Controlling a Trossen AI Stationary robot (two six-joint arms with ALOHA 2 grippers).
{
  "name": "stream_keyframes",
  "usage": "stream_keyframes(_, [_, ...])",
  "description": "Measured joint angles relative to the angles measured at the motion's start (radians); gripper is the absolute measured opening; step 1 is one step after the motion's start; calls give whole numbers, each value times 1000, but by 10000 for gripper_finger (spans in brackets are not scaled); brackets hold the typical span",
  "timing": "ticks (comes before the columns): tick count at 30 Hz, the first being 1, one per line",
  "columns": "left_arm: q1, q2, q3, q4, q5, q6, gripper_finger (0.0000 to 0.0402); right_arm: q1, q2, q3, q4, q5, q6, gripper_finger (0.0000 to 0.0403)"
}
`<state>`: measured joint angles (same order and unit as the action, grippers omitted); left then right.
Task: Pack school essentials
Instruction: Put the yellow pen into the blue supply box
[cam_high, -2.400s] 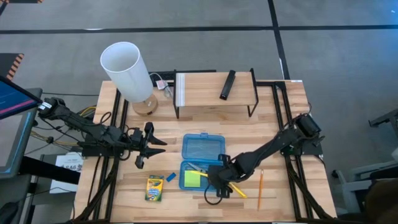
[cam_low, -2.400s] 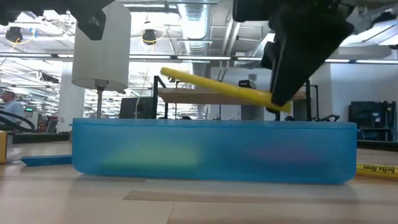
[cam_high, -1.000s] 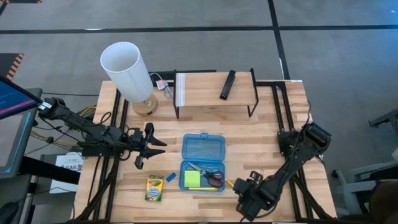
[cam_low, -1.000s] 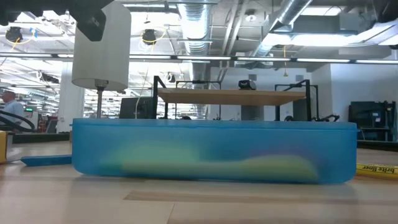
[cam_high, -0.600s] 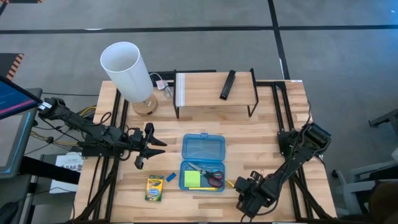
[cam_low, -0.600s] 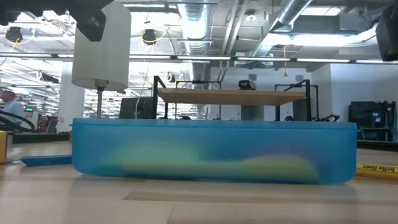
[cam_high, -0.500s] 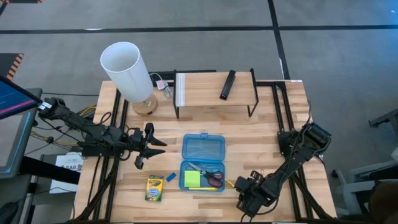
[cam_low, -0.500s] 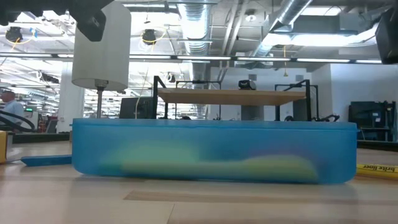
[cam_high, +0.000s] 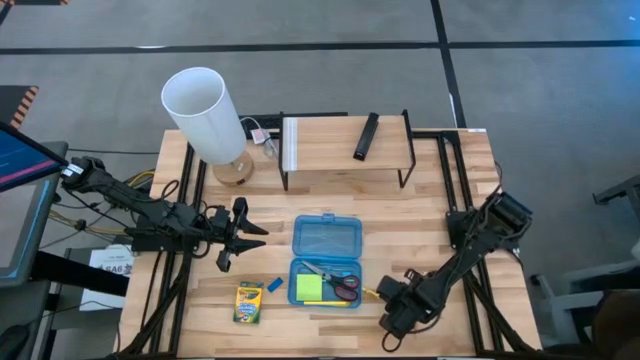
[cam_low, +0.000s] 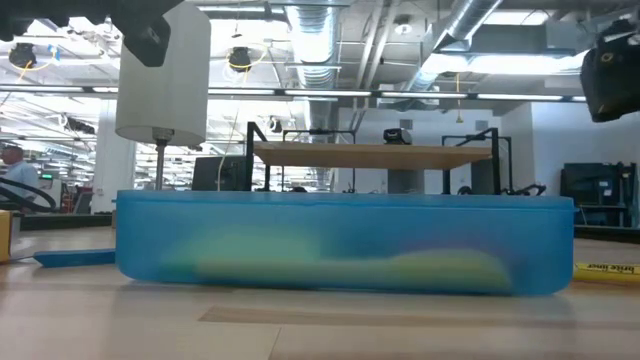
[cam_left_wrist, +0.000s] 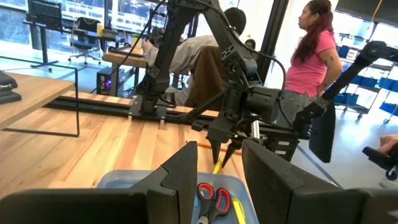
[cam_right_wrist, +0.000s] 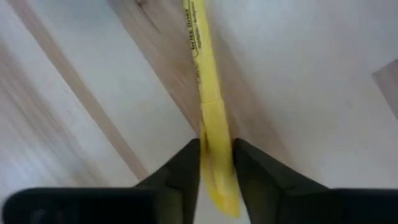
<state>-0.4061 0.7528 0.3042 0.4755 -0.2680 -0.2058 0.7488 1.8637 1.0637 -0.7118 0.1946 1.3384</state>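
Waiting near the table's left edge, the left gripper (cam_high: 243, 233) holds its fingers parted and empty. A boxy crayon box (cam_high: 249, 303) and flat eraser (cam_high: 275, 285) lie near the front edge, beside the translucent blue case (cam_high: 326, 297) holding scissors (cam_high: 340, 284) and pad (cam_high: 308, 289). Rightward, the right gripper (cam_right_wrist: 216, 163) has closed onto the slim yellow stick (cam_right_wrist: 209, 106) on the pale wood, where a second ago its fingers stood wider.

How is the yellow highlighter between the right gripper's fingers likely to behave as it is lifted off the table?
The yellow highlighter looks like a straight, hard stick, so it should probably stay stiff. The right gripper has it near one end, so the long free end may droop or swing. Its slim, rounded body suggests it could roll on the wooden table if dropped.
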Motion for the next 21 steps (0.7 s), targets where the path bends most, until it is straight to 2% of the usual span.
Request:
stream_keyframes(4, [0,0,0,-1,0,0,114,-15,0,0,-6,-4,-14,72])
stream_keyframes(7, [0,0,0,-9,0,0,114,-20,0,0,-13,-3,-30,51])
stream_keyframes(21, [0,0,0,-14,-1,0,114,-31,-2,3,-183,29,30,51])
